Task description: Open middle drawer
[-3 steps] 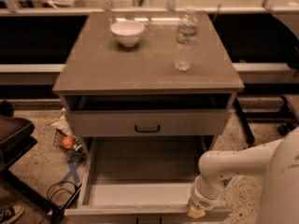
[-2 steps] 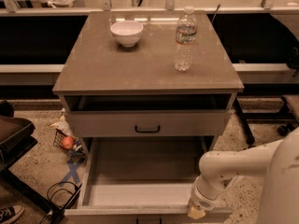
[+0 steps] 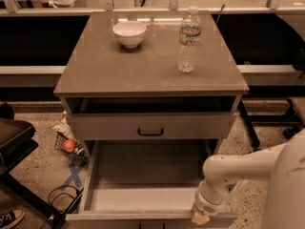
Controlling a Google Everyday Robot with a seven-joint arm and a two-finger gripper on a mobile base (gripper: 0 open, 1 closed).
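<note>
The middle drawer (image 3: 143, 199) is pulled far out toward me from the grey-beige cabinet. Its inside is bare, and its front panel (image 3: 119, 219) lies at the bottom edge of the view with part of a black handle (image 3: 152, 225) showing. The top drawer front (image 3: 150, 126), with its black bar handle, sits above it. The lowest drawer is hidden. My gripper (image 3: 200, 217), on the end of the white arm (image 3: 238, 168), rests at the right end of the open drawer's front rim.
A white bowl (image 3: 129, 32) and a clear water bottle (image 3: 189, 39) stand on the cabinet top (image 3: 119, 70). On the floor at the left are a small basket with an orange fruit (image 3: 69, 145), cables (image 3: 62, 199) and a dark chair (image 3: 12, 137). A chair base (image 3: 290, 123) is at the right.
</note>
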